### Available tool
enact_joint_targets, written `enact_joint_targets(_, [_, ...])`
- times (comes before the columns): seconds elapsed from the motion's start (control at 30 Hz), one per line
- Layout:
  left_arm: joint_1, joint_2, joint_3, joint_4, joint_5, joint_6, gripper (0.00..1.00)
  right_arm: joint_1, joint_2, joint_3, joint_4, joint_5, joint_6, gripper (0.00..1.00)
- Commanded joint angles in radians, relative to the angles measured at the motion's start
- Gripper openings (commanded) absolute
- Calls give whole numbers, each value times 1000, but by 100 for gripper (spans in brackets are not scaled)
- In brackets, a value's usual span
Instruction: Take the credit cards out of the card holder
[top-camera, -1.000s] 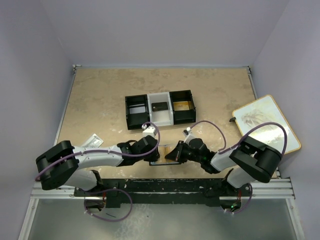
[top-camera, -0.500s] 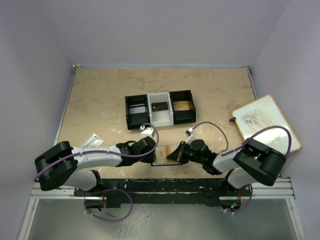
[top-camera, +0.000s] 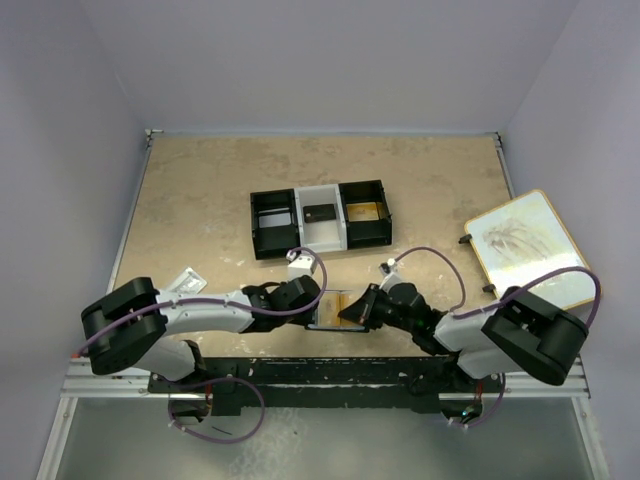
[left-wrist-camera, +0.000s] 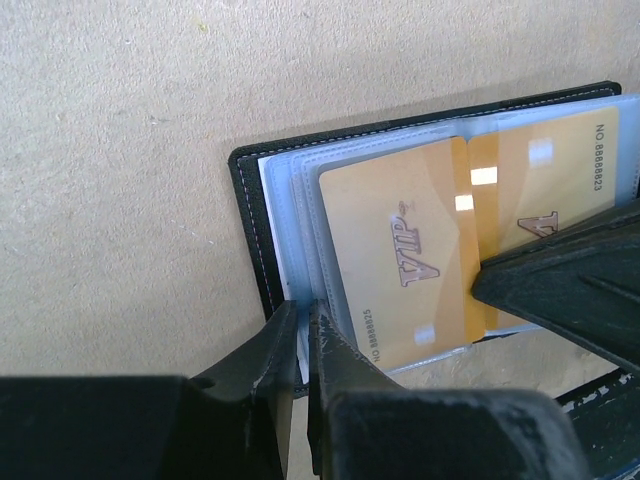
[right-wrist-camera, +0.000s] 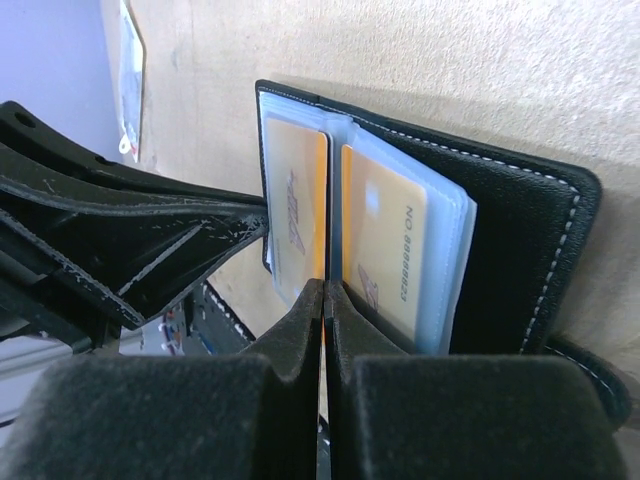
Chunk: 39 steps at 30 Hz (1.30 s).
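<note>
Item: card holder (left-wrist-camera: 250, 230), black, lying open and flat on the table (top-camera: 200, 200), close to the near edge, between my two grippers
Long axis: left to right, along the near edge; fold runs near to far
Contents: two gold credit cards (left-wrist-camera: 400, 250) in clear sleeves, one on each side of the fold, long sides parallel to it, faces up
My left gripper (left-wrist-camera: 305, 345): fingers pinched on the outer edge of the holder's left leaf, by its corner
My right gripper (right-wrist-camera: 322, 310): fingers together at the near edge, on the fold between the cards; whether a sleeve is caught I cannot tell
Room: my arms close the left and right; bare table on the far side up to the tray (top-camera: 268, 245)
Also: white packet (top-camera: 185, 282) far left, pale board (top-camera: 530, 245) at the right edge
</note>
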Motion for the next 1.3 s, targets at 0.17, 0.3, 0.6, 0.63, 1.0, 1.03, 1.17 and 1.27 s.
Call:
enact_joint_targets(0.17, [-10, 68, -9, -98, -19, 10, 3, -28, -96, -24, -72, 39, 11, 0])
enact_joint_targets(0.3, [-15, 62, 7, -98, -16, 7, 8, -28, -83, -7, -106, 39, 1, 0])
enact_joint_targets(0.6, [-18, -53, 64, -106, -42, -24, 23, -28, -40, -14, -54, 24, 10, 10])
enact_joint_targets(0.63, [-18, -59, 69, -111, -47, -26, 24, -28, -42, -11, -66, 26, 9, 11])
enact_joint_targets(1.0, [-19, -118, 39, 54, 28, -24, 24, -28, -98, -28, -102, 46, 19, 19])
enact_joint_targets(1.03, [-18, -109, 37, 79, 54, -19, 24, -28, -98, -28, -102, 46, 19, 19])
enact_joint_targets(1.17, [-19, -58, 44, 108, 106, -13, 16, -29, -94, -26, -99, 42, 20, 20])
enact_joint_targets(1.27, [-18, -37, 36, 114, 107, -20, 13, -28, -95, -26, -100, 39, 15, 21])
